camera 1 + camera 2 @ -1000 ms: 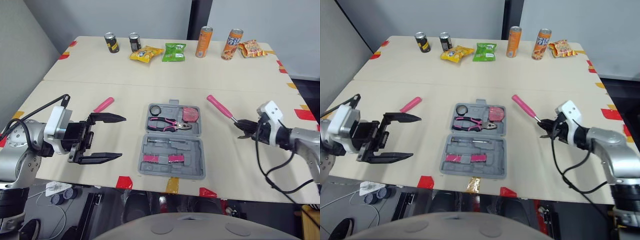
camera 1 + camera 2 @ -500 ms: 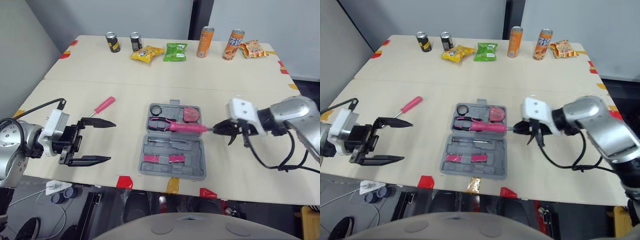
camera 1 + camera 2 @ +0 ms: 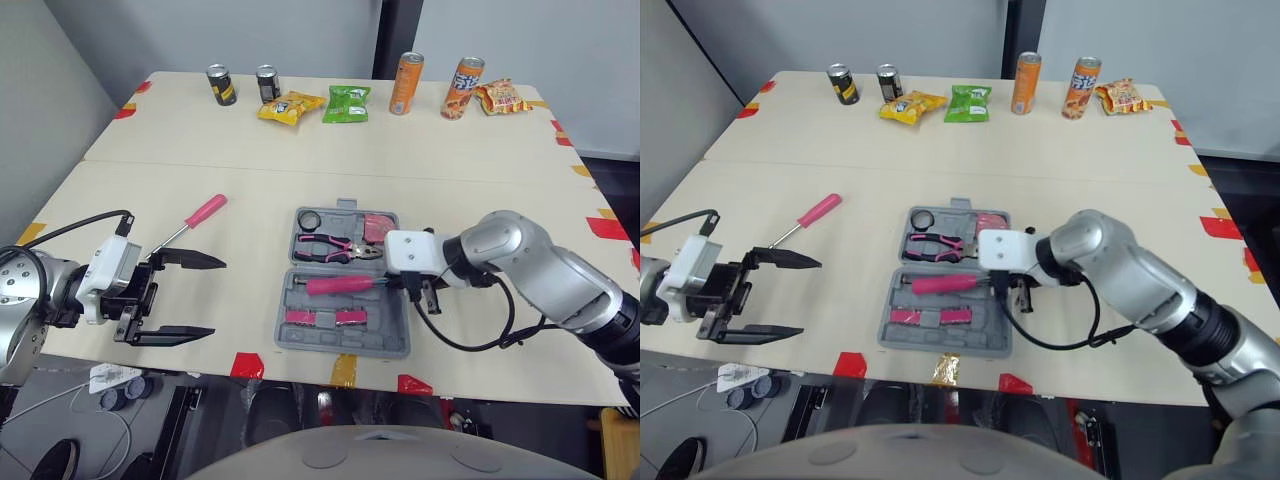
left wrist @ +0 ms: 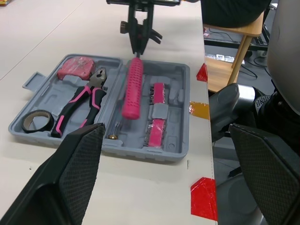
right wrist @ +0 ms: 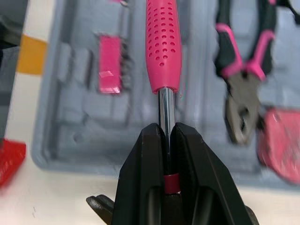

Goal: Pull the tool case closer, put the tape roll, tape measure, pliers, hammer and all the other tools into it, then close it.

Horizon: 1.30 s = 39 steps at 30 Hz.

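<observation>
The grey tool case lies open at the table's middle front. Its far half holds a tape roll, pink-handled pliers and a pink tape measure. My right gripper is shut on the metal shaft of a pink-handled hammer. The handle stretches across the case's near half; I cannot tell whether it touches. A pink-handled screwdriver lies on the table left of the case. My left gripper hangs wide open and holds nothing, near the front left edge.
Along the far edge stand two black cans, a yellow packet, a green packet, two orange cans and another snack packet. Red tape and yellow tape mark the front edge.
My right gripper carried the hammer from the table right of the case leftward, over the case's near half. My left gripper drew back a little toward the left front.
</observation>
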Tool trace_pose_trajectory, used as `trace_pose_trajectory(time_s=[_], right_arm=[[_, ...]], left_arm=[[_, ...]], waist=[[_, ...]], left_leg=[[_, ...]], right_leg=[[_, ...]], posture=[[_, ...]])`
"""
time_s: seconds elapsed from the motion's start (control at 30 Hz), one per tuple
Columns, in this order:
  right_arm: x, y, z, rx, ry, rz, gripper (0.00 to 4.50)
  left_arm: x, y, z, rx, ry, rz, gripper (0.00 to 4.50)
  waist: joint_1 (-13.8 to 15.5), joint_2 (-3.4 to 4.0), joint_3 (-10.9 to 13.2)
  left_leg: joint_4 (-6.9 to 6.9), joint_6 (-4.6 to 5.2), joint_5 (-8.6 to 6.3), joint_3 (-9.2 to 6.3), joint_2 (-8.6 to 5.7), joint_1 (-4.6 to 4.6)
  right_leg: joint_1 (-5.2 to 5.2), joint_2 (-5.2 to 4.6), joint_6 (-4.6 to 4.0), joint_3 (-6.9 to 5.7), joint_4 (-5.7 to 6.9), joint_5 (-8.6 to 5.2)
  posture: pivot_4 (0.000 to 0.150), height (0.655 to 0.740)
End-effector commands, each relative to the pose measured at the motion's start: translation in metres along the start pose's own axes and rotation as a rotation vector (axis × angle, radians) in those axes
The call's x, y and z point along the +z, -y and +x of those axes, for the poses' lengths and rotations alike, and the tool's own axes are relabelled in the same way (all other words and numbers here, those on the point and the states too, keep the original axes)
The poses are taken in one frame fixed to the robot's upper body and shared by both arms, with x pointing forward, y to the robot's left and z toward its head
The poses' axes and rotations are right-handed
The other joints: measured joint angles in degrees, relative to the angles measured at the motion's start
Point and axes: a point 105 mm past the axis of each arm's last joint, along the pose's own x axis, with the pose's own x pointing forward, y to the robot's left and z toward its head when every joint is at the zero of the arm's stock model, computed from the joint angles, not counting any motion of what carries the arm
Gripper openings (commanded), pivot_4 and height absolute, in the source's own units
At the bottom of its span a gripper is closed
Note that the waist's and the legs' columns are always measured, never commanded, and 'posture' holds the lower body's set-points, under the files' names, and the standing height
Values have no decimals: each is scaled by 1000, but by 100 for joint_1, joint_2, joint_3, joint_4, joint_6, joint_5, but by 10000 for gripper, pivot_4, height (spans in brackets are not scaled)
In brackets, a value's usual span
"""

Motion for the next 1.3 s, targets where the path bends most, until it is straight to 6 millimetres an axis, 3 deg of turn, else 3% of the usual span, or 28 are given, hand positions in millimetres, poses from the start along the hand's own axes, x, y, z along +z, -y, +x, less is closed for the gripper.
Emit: trace_pose_trajectory(time_s=[0.03, 0.4, 0.77, 1.2, 1.27, 1.3], right_arm=[[15, -2, 1, -35, 0, -48, 170], [25, -14, 22, -62, -47, 38, 170], [29, -13, 35, -79, -66, 69, 170], [28, -16, 37, -60, -72, 63, 170], [27, -17, 37, -51, -72, 62, 10096], [27, -17, 37, -50, -72, 62, 12794]], left_arm=[[5, 0, -5, -23, -9, 31, 45000], [6, 3, -3, -39, 3, 14, 45000], [9, 2, -2, -40, 9, 16, 45000], [9, 2, -1, -38, 14, 18, 45000], [9, 2, 0, -39, 15, 18, 45000], [9, 2, 0, -39, 16, 18, 45000]], waist=[[1, 0, 0], [-10, 0, 0], [-16, 0, 0], [-18, 0, 0], [-15, 0, 0], [-14, 0, 0]], left_leg=[[0, 0, 0, 0, 0, 0], [-1, -4, 1, 5, 0, 6], [-1, -9, 0, 7, 0, 6], [-1, -11, 0, 8, 0, 6], [-1, -12, -1, 8, 0, 6], [-1, -12, -1, 8, 0, 6]], right_leg=[[0, 0, 0, 0, 0, 0], [-1, 2, 0, 0, 16, 0], [-1, 2, 0, 0, 24, 0], [-1, 4, 0, 0, 27, 0], [-1, 4, 0, 0, 28, 0], [-1, 4, 0, 0, 28, 0]], posture=[[1500, 7400], [1500, 7400], [1500, 7400], [1500, 7400], [1500, 7400], [1500, 7400]])
